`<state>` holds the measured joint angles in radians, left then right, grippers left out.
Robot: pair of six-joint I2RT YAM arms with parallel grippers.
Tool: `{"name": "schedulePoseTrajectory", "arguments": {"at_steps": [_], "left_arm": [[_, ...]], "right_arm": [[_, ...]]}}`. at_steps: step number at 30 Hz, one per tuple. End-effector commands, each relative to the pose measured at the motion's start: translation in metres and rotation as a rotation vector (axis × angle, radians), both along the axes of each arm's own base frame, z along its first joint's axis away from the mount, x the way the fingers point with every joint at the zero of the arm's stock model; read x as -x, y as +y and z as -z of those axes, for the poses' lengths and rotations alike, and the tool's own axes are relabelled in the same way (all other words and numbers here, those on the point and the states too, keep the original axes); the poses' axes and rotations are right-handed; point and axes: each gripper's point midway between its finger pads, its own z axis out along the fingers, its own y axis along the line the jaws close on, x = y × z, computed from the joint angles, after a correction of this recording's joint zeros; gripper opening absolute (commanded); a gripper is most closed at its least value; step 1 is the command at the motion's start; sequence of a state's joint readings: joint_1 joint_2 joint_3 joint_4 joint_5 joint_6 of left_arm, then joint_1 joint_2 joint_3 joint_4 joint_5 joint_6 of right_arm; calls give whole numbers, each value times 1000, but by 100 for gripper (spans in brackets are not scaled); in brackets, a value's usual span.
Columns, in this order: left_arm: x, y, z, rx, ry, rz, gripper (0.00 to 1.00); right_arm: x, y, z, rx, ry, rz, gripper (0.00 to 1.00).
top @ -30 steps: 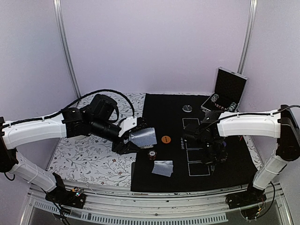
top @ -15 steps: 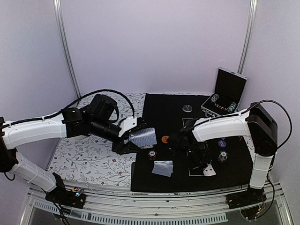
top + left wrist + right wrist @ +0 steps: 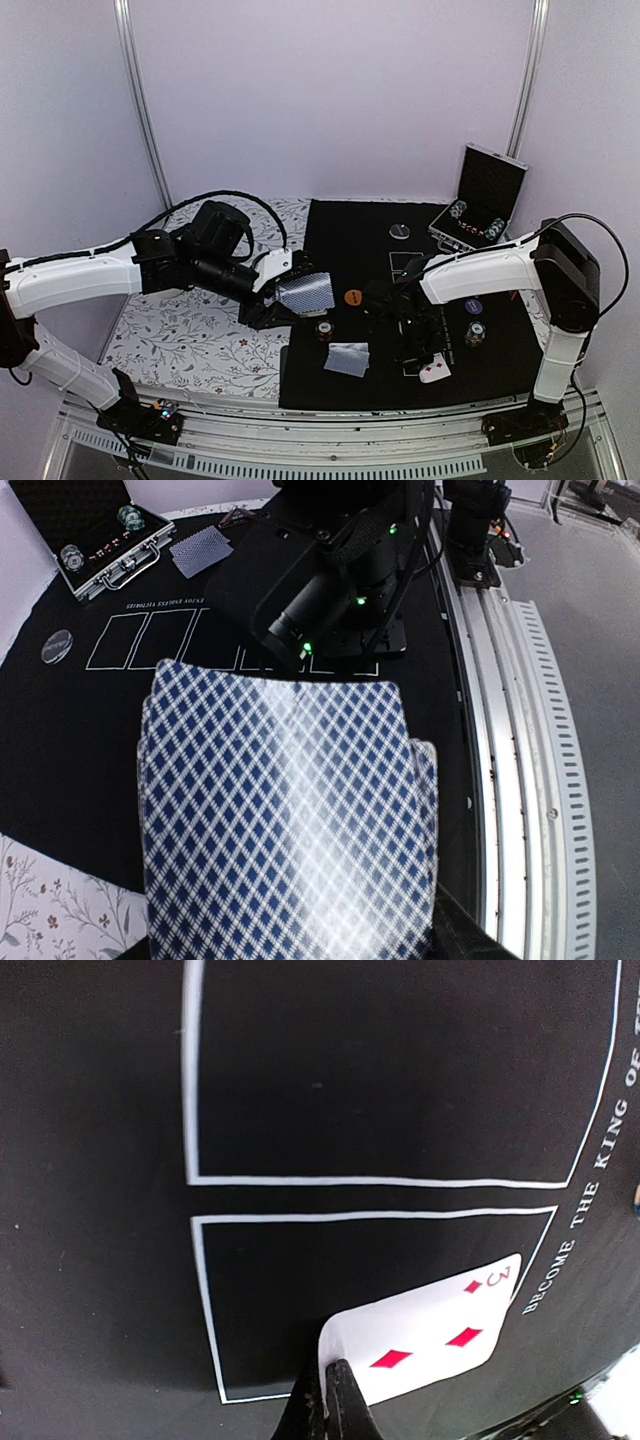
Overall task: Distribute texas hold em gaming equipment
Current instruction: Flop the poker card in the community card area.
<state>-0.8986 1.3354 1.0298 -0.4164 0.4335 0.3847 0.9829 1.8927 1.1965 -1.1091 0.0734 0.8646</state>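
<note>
Pale lilac walls [image 3: 330, 90] all round, and down on the table a floral cloth [image 3: 190, 340] on the left side gives way to a black felt mat [image 3: 350, 240] printed with white card boxes. Up at two o'clock the silver-edged case [image 3: 492, 182] stands open, lid up, with chip stacks [image 3: 458, 211] sitting in its tray. On the felt, a silver disc [image 3: 400, 232] lies at twelve, an orange disc [image 3: 352, 297] near centre and a purple disc [image 3: 473, 306] at three. At seven, a small chip pile [image 3: 324, 329] sits beside a few face-down cards [image 3: 347, 358]. The left gripper [image 3: 290, 300] hovers at nine over the mat's edge, fingers clasping a deck of blue-check cards [image 3: 285, 820]. The right gripper [image 3: 330, 1400] is clenched on a corner of the three of diamonds [image 3: 430, 1335], face up at five o'clock, low over a printed box.
</note>
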Motion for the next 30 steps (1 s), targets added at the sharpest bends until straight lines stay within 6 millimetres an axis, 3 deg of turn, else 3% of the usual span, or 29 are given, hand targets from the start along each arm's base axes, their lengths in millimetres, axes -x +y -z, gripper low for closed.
{"name": "schedulePoseTrajectory", "arguments": {"at_steps": [1,17,30], "left_arm": [[3,-4,-15,40,-20,16,58],[5,-4,-13,34,-20,21,58],[5,-4,-14,35,-21,22,58]], "right_arm": [[0,-7,6,-41,14,115,3],[-33,-4,-1,-79,-41,166,3],[-34,4,2,-112,-32,155,3]]}}
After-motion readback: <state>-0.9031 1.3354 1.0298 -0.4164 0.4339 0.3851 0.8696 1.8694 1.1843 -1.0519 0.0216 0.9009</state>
